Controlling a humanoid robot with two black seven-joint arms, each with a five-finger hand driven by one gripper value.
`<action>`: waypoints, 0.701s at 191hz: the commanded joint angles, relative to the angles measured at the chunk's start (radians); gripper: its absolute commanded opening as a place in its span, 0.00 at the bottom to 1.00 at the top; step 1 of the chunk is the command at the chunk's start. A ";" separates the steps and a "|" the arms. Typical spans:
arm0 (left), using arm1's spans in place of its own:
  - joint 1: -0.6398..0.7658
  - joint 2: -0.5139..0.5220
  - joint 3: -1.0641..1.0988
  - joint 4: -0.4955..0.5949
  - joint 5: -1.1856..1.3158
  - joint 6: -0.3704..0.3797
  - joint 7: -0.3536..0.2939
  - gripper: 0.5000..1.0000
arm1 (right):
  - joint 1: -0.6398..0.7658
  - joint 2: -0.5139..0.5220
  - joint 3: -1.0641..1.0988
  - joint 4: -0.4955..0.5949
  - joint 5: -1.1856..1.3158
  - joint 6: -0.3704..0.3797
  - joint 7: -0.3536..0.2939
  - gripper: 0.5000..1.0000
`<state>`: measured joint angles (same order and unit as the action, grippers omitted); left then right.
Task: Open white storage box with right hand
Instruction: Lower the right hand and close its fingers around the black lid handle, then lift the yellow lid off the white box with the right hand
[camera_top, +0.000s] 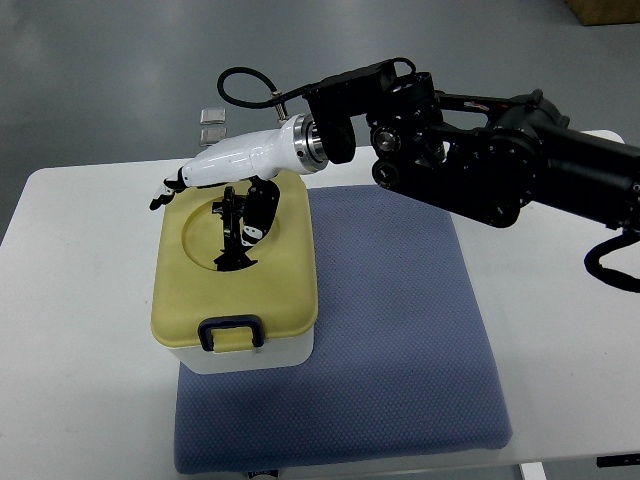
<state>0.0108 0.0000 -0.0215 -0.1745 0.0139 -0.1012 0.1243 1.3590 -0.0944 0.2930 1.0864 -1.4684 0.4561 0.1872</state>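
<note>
White storage box (236, 352) with yellow lid (190, 285) shut, right hand (240, 225) above, fingers loosely uncurled, empty.

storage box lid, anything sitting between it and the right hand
The lid's black handle. The right hand is directly over the yellow lid of the storage box, fingers reaching left past its round recess. The dark latch on the near edge is uncovered.

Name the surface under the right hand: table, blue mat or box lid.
The yellow box lid: the right hand is over its round recess, not blue mat or table.
</note>
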 joint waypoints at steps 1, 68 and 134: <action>0.000 0.000 0.002 0.000 0.000 -0.002 0.000 1.00 | -0.008 -0.001 0.002 -0.006 0.000 -0.011 0.000 0.84; 0.000 0.000 0.002 -0.002 0.000 -0.003 0.000 1.00 | -0.037 0.005 0.002 -0.031 0.008 -0.085 0.002 0.27; 0.000 0.000 0.003 -0.002 0.000 -0.003 0.000 1.00 | -0.035 -0.001 0.002 -0.031 0.011 -0.112 0.000 0.00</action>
<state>0.0107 0.0000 -0.0188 -0.1764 0.0137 -0.1040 0.1243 1.3210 -0.0908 0.2945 1.0524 -1.4614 0.3425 0.1872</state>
